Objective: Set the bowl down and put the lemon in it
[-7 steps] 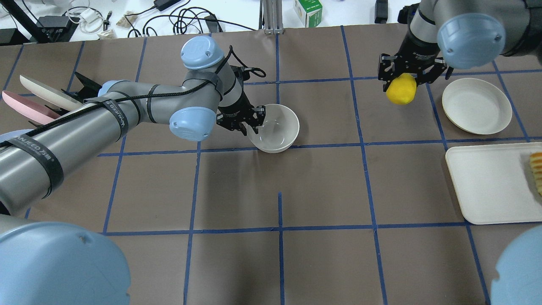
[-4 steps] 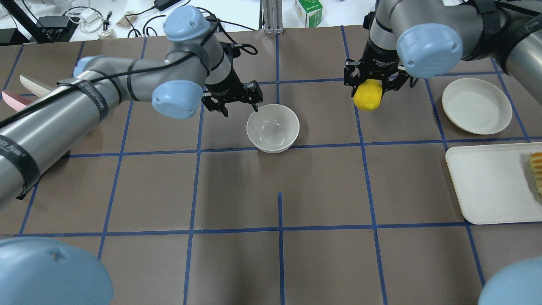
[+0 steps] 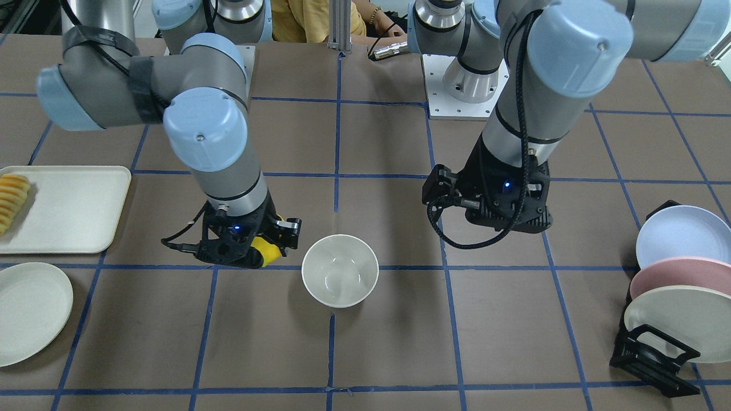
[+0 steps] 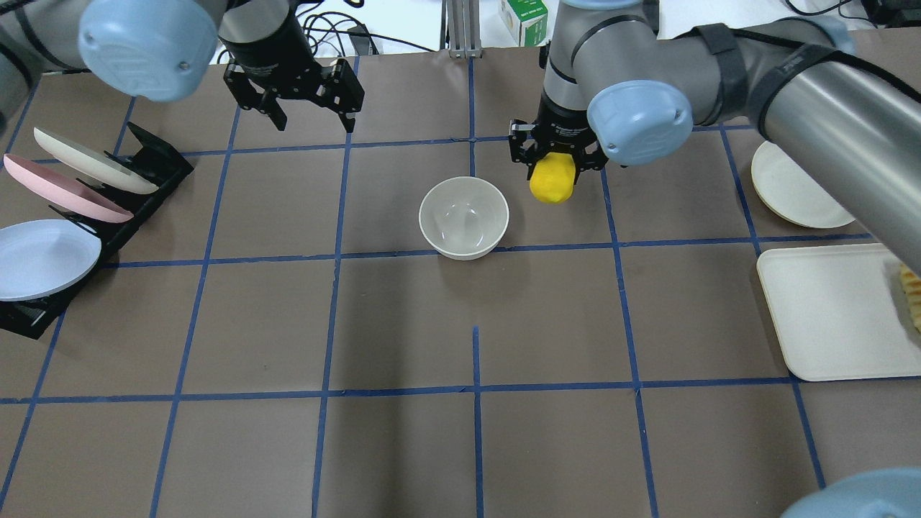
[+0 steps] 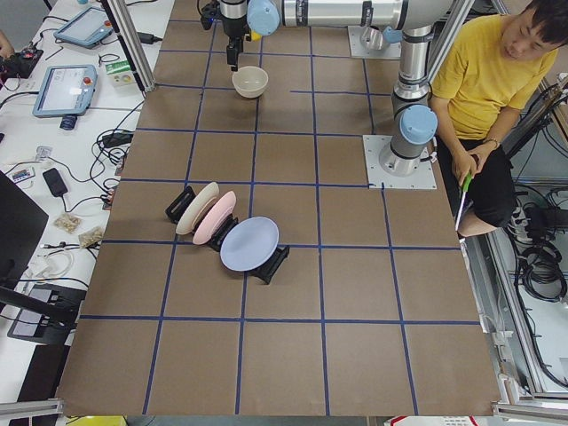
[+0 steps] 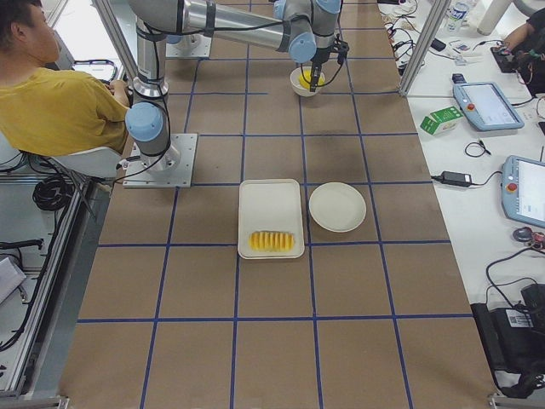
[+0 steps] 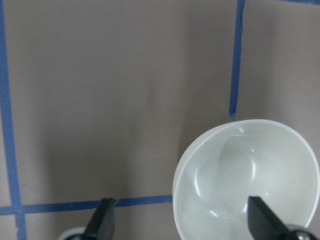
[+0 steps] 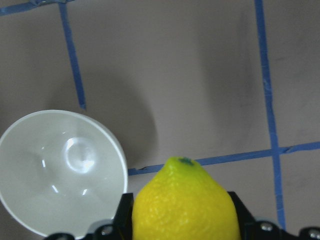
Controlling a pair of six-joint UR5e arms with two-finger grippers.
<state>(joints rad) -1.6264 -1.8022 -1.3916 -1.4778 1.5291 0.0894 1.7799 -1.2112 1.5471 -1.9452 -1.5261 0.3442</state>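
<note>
My table [image 4: 403, 324] is brown, crossed by blue tape [image 4: 475, 388]. At the overhead view's left edge I see a black rack [image 4: 155, 155] holding three tilted plates: a cream plate [image 4: 93, 167], a pink plate [image 4: 65, 191] and a blue plate [image 4: 43, 257]. At the right edge lies a flat plate [image 4: 791, 194], with a white tray [image 4: 827, 316] just below it, slices [image 4: 910, 298] at the tray's right rim. A green box [image 4: 524, 20] and cables [image 4: 316, 32] lie along the top edge
</note>
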